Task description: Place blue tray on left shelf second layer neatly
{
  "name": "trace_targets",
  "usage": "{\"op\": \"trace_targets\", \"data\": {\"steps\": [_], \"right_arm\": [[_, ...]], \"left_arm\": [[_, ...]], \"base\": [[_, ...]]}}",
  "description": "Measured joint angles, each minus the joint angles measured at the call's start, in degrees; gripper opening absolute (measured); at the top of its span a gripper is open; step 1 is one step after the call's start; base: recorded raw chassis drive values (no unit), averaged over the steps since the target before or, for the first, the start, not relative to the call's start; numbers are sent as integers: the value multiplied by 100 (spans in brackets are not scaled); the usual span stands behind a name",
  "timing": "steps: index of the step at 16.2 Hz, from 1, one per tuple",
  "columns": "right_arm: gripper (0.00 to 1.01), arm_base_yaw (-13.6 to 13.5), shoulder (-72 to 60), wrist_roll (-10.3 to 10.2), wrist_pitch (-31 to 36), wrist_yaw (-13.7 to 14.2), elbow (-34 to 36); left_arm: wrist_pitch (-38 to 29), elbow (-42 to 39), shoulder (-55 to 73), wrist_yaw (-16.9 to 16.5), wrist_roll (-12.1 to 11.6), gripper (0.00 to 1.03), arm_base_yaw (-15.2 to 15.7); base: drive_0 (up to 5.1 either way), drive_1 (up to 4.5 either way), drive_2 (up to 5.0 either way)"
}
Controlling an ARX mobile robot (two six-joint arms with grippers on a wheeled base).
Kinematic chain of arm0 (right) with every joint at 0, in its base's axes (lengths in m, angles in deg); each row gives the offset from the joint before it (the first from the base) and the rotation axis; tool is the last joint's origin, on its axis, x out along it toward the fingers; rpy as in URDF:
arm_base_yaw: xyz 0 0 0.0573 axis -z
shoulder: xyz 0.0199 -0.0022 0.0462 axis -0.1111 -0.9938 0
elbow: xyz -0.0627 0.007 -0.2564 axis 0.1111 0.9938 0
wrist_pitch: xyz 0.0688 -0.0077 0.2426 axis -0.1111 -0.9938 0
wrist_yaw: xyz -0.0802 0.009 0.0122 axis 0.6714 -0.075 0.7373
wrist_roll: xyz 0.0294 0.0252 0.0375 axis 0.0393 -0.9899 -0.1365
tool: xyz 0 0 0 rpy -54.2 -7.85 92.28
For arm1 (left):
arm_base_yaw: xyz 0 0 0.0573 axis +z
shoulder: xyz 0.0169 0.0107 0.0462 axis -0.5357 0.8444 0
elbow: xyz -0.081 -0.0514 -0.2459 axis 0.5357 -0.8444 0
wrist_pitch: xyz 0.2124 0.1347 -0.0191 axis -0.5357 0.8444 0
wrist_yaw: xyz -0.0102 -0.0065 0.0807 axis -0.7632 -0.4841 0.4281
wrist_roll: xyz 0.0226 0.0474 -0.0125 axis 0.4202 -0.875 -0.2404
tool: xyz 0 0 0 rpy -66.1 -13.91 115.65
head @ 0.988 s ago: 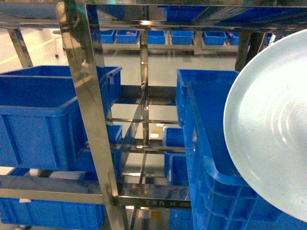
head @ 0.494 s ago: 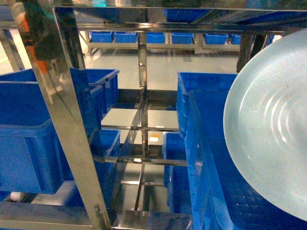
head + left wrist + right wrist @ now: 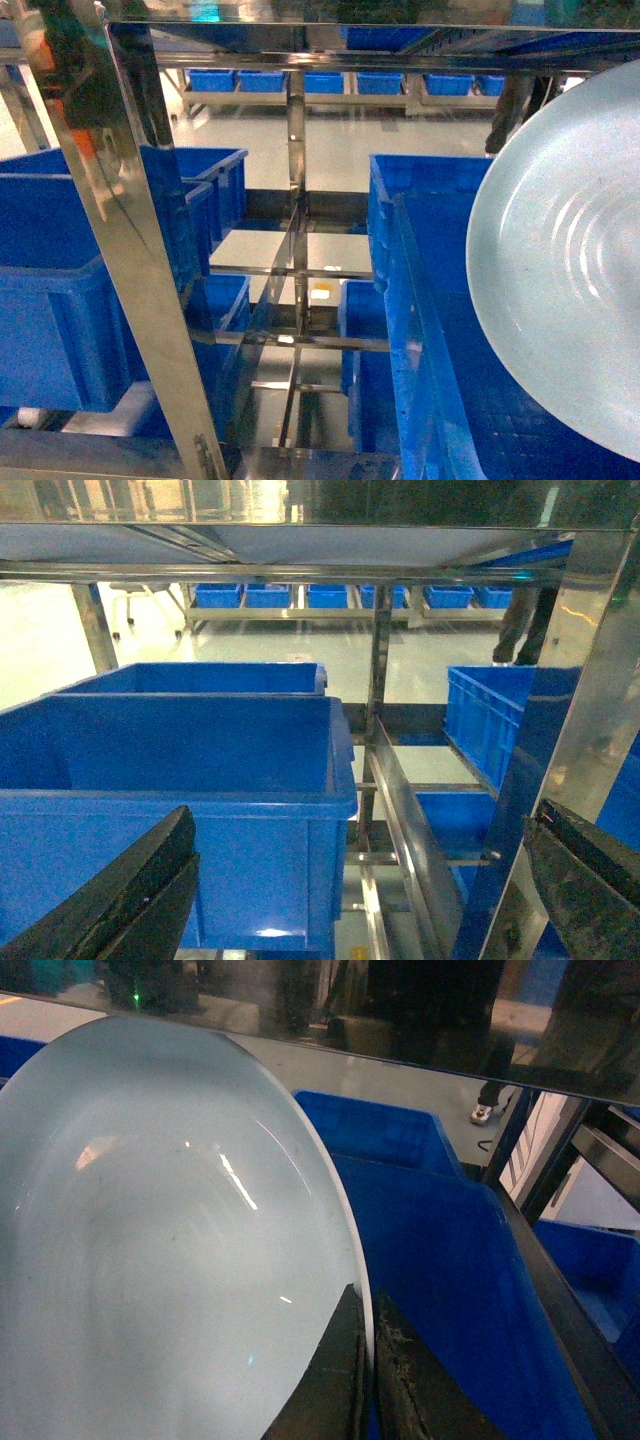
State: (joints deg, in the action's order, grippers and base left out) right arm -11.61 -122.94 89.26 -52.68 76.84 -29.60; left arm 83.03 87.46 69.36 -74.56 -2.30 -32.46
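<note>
The blue tray (image 3: 560, 270) is a pale, glossy round dish held on edge at the right of the head view, in front of a deep-blue crate (image 3: 420, 330). In the right wrist view the tray (image 3: 160, 1240) fills the left side, and my right gripper (image 3: 368, 1325) is shut on its rim. My left gripper (image 3: 360, 880) is open with nothing between its black fingers (image 3: 110, 900), facing the left shelf. That shelf's tier behind the steel post (image 3: 140, 250) holds large blue crates (image 3: 180, 780). Neither gripper shows in the head view.
A shiny cross rail (image 3: 350, 40) runs overhead, and inner rails (image 3: 300, 340) cross the gap between the two racks. More blue crates (image 3: 320, 80) line a far shelf across the pale floor. A steel post (image 3: 590, 700) stands close by my left gripper's right finger.
The near steel post has slid left and grown larger in the head view, and the left crates sit lower and closer. The tray keeps its place at the right.
</note>
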Motion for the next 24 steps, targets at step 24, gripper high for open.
{"op": "trace_targets", "data": {"steps": [24], "right_arm": [[2,1425,-3176,-3456,-1182,-1497,-1482]], "left_arm": [[0,0,0,0,0,98,2]], "base": [[0,0,0]]}}
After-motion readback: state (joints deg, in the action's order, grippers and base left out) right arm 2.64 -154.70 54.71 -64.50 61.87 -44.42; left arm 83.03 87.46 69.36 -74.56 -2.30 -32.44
